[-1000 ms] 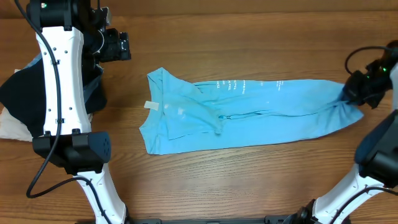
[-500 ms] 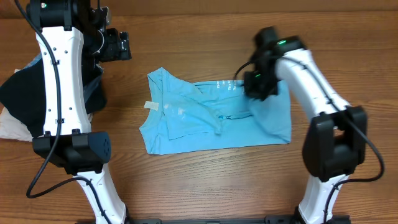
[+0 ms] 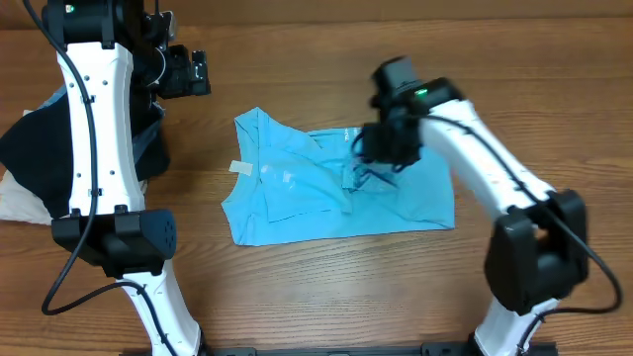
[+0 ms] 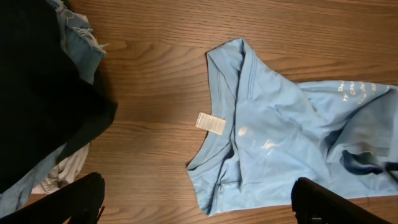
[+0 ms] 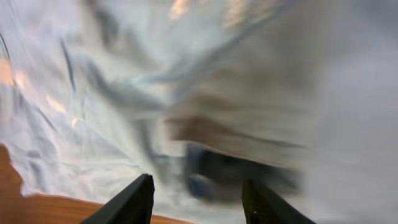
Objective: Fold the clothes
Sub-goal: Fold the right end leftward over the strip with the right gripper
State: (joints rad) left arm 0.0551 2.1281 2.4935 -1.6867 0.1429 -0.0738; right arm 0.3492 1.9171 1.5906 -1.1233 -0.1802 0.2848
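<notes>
Sky-blue T-shirt [image 3: 336, 193] lies partly folded in the middle of the wooden table [image 3: 297, 287], its right end brought back left over itself, collar to the left, with its cloth rumpled under the right gripper [image 3: 381, 148]. The right arm rises from the near right edge and bends far and left, holding its gripper over the shirt's far middle part. In the blurred right wrist view the fingers [image 5: 130, 199] stand parted over the cloth; whether they touch it cannot be told. The left arm reaches up the left side, and the left gripper [image 3: 188, 71] hangs far left of the collar, jaws wide apart and empty. A white neck tag [image 4: 210, 123] and white lettering [image 4: 356, 92] show, both too small to read. Black [image 3: 35, 148], denim [image 4: 78, 37] and cream [image 3: 20, 203] garments are piled at the left edge.
</notes>
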